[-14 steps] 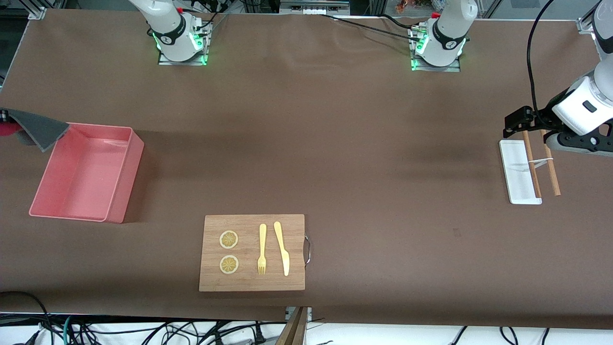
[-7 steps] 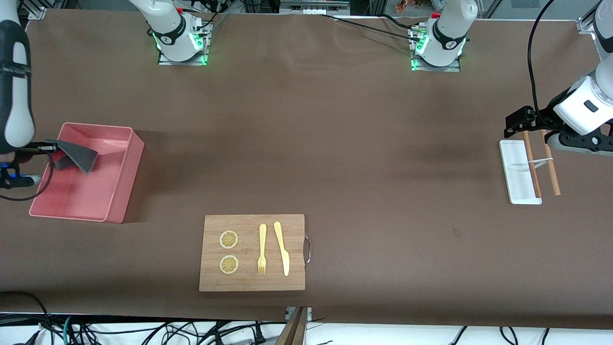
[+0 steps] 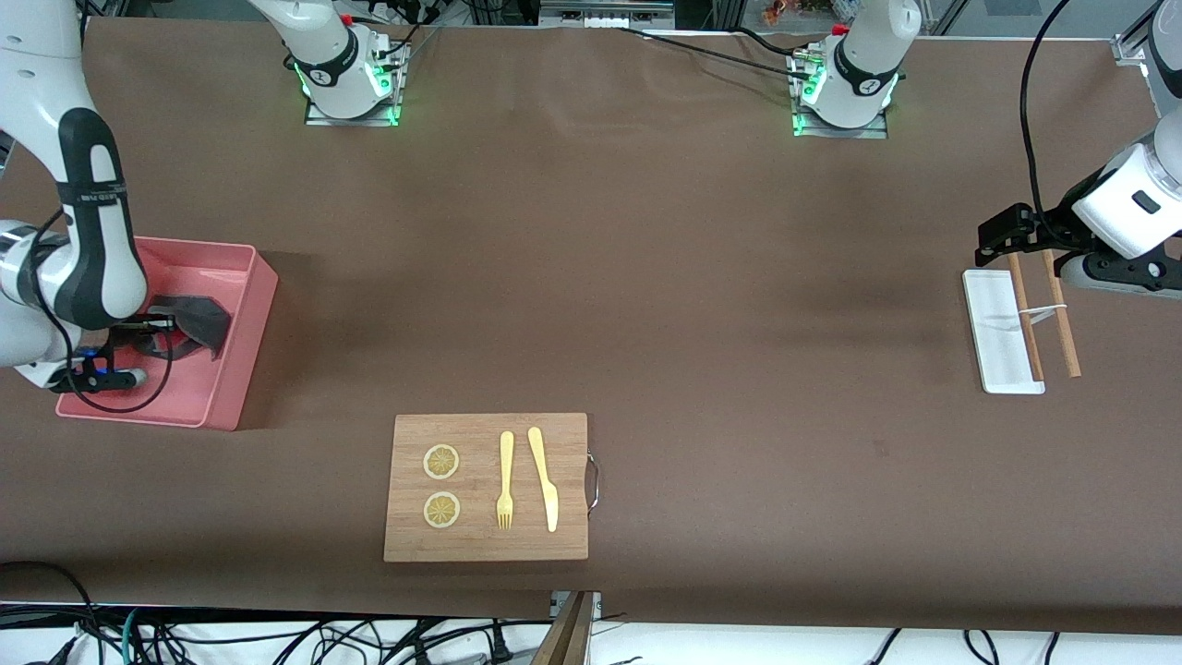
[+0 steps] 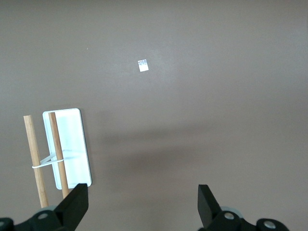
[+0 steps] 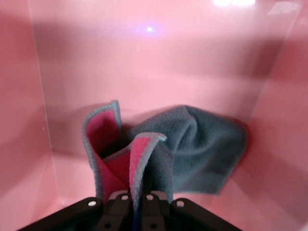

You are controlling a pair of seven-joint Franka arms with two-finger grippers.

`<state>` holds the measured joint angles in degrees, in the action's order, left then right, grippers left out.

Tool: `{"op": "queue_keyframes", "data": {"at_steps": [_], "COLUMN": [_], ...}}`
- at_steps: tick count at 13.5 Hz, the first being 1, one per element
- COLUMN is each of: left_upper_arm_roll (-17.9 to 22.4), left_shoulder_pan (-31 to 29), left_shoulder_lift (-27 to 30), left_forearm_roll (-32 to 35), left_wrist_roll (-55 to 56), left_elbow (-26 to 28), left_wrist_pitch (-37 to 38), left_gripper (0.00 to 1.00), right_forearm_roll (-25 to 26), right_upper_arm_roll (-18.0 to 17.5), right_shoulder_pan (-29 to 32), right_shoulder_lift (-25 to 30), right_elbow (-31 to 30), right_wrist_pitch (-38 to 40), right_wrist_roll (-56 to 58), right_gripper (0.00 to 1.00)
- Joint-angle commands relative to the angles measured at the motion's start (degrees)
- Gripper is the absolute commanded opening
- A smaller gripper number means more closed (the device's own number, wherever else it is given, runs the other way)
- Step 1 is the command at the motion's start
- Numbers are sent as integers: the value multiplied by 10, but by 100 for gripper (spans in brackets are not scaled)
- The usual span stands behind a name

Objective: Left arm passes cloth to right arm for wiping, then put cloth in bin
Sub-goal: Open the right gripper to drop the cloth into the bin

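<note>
My robotics lab bench, brown-covered table (image 3: pixel 646 277), bolted arm bases (image 3: pixel 351 102) above it, loose cables (image 3: pixel 185 637) along its near edge

brown table (image 3: pixel 646 277) carries bin (image 3: pixel 249 369), cutting board (image 3: pixel 411 545), white tray (image 3: pixel 993 314), perhaps two sticks (image 3: pixel 1067 342).

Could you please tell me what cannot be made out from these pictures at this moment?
- Right gripper: in the front view its fingertips are hidden by its own arm; only the right wrist view shows them.
- Cloth: whether it touches the bin floor is unclear.
- Left gripper: its body is cropped.
</note>
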<state>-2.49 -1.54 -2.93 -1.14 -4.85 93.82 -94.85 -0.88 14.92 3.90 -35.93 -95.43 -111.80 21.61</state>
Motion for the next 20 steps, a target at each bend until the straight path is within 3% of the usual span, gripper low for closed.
{"op": "queue_keyframes", "data": {"at_steps": [1,3,11,16,18,20], "left_upper_arm_roll": [-4,-4,-14,-16,-16,-14], "left_shoulder_pan": [-1,0,2,2,3,4], "left_shoulder_lift": [-7,-7,-7,-7,-8,-8], "left_forearm_roll": [9,9,16,22,23,21], "left_wrist_roll": [-2,-2,0,-2,-2,-2], "left_elbow": [-17,-17,-19,-19,-20,-20], "left_wrist_pitch": [12,14,32,27,27,12], "left_gripper": [100,100,100,100,100,100], "right_forearm_roll": [-12,-12,-9,-4,22,25], "right_upper_arm_roll": [1,1,-9,-77,-113,-124], "right_shoulder_pan": [-3,-3,-21,-21,-21,-20], "right_shoulder_lift": [5,25,189,291,303,310], "right_elbow": [-5,-2,35,50,70,79], "right_wrist_pitch": [-5,1,168,230,250,248], "right_wrist_roll": [-6,-1,-4,-3,-25,-32], "right_gripper": [65,99,99,99,99,100]}}
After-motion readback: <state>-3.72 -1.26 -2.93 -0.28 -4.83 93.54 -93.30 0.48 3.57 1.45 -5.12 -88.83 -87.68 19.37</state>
